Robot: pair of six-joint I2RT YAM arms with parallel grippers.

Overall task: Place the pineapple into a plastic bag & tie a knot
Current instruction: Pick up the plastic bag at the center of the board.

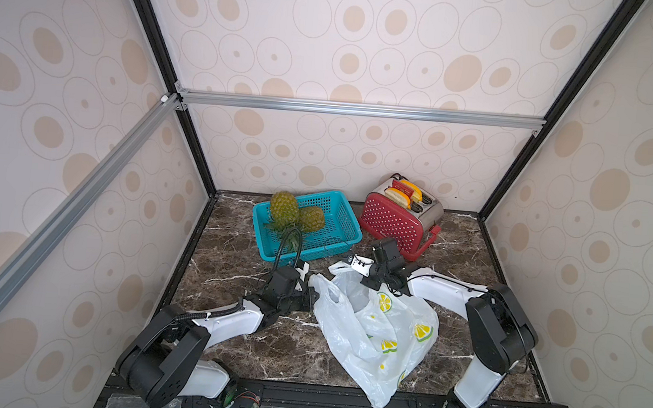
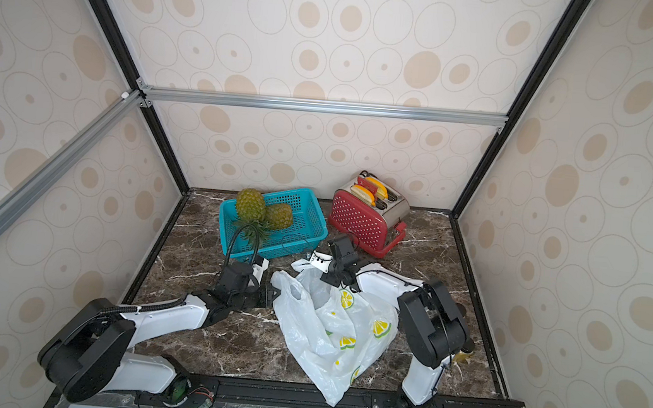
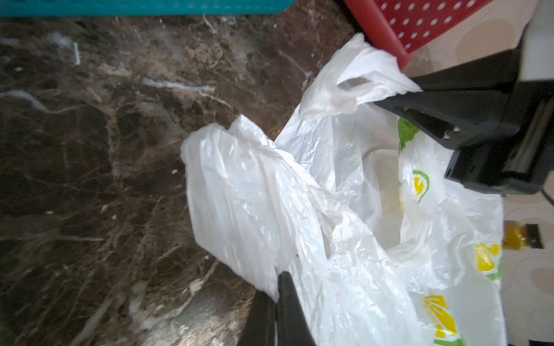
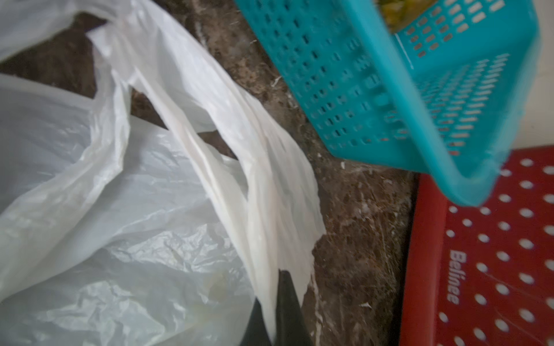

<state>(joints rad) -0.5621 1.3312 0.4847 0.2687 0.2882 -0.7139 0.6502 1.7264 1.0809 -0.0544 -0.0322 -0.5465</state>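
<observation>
Both top views, itemised.

Plastic bag (image 1: 370, 330): lay crumpled at lower centre of the frame on the marble counter (image 1: 232, 253), mouth facing the basket. No knot had been made, and no fruit showed inside.

Pineapples (image 1: 285, 207): two, lying in the teal basket (image 1: 339, 228) at centre frame, near the bag but apart from it.

Toaster (image 1: 396, 223): red, just right of the basket.

Left gripper (image 3: 278, 284): jaws pressed together, pinching the film of one bag handle.

Right gripper (image 4: 280, 283): likewise pinching the other handle.

Hazards, as judged: the film looked thin and slippery, so a sharp pull could tear it or slide it out of a pinch. With both grippers occupied, neither was free to fetch a pineapple. Releasing one side would probably let the mouth collapse. The right arm sat close to the basket and toaster, so it could knock against them.
</observation>
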